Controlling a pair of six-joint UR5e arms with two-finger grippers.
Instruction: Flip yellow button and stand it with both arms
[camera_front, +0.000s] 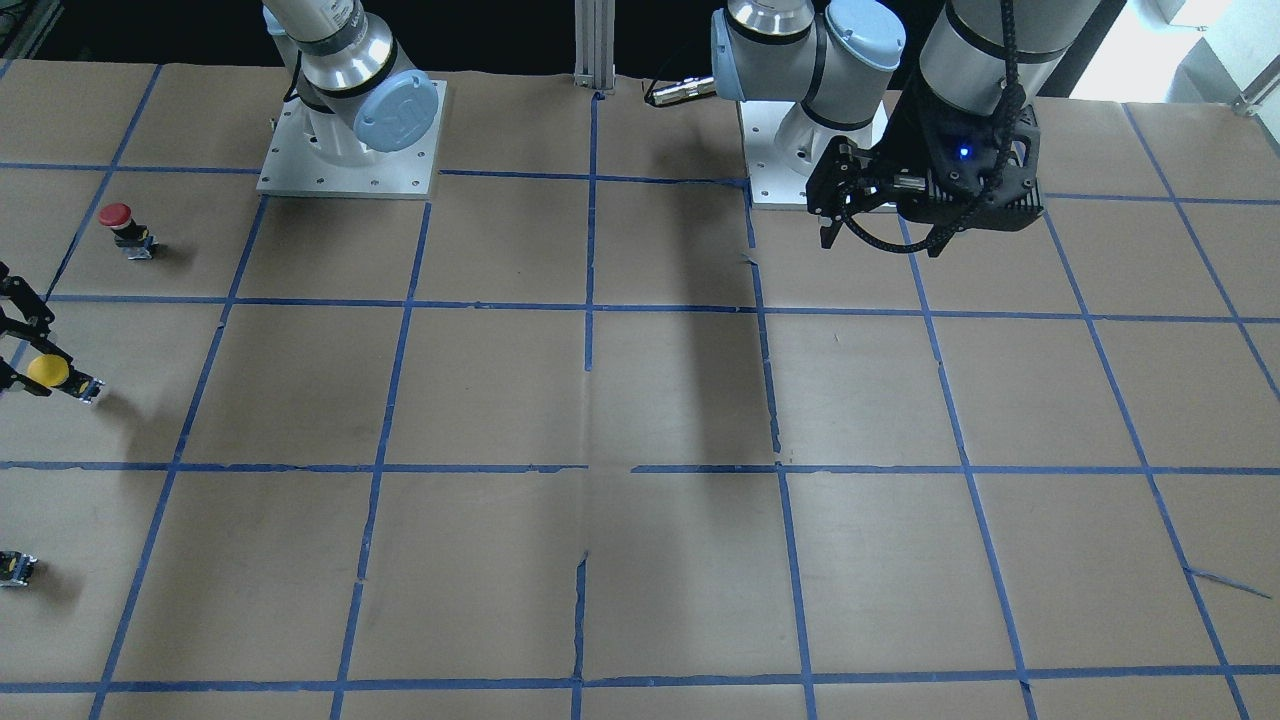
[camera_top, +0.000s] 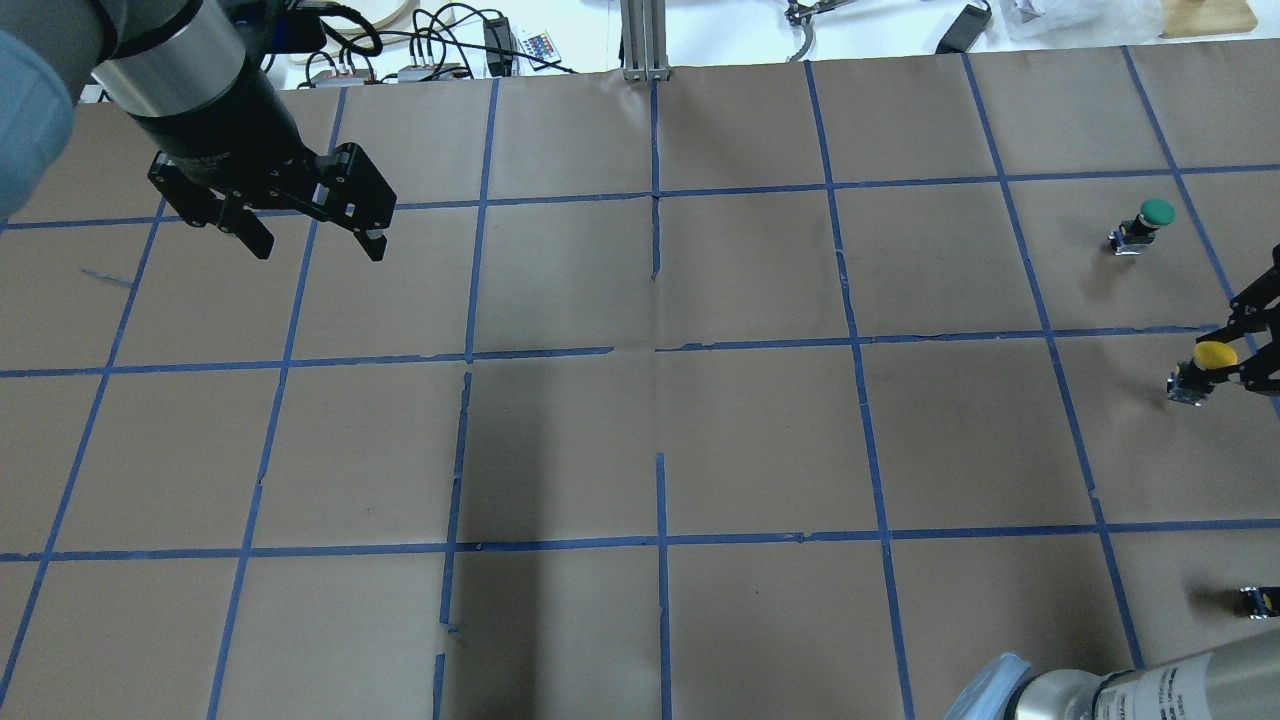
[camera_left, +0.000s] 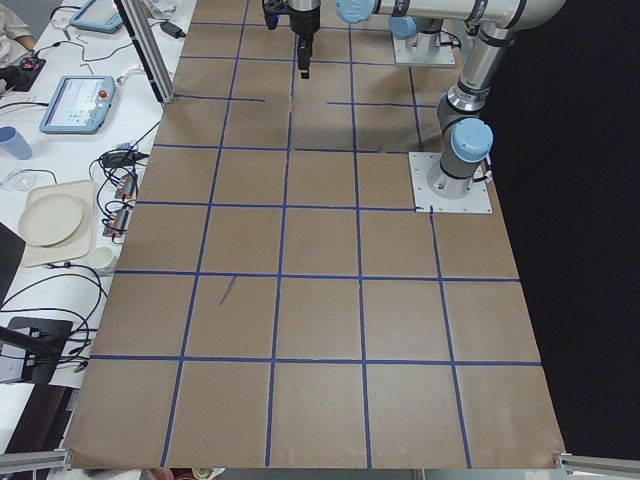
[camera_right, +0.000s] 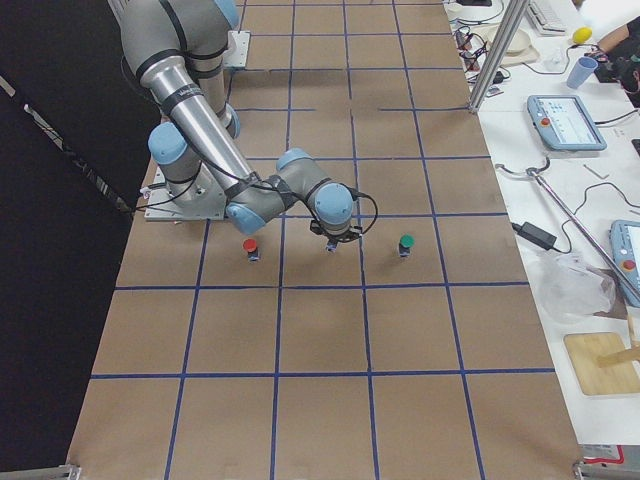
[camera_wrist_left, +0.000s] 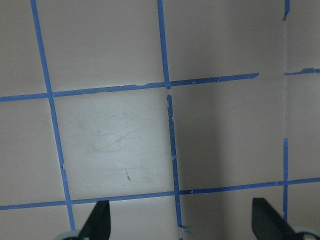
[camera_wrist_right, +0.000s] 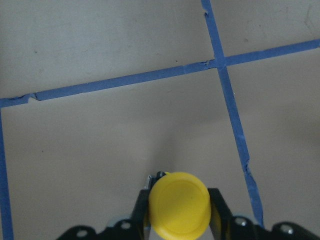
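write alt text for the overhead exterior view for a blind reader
At the right edge, the black two-finger right gripper grips a round-capped yellow push button above the brown paper table with a blue tape grid. A green-capped push button stands beyond it, and the black two-finger left gripper hangs open at upper left.

Your overhead camera looks forward and down from behind the robot; your front camera faces it steeply from across the table (camera_front: 640, 400). Both end cameras look along the table from high up. Your wrist cameras point down, the right one close, the left higher. The yellow button (camera_wrist_right: 179, 204) appears in right-wrist, front and overhead views.
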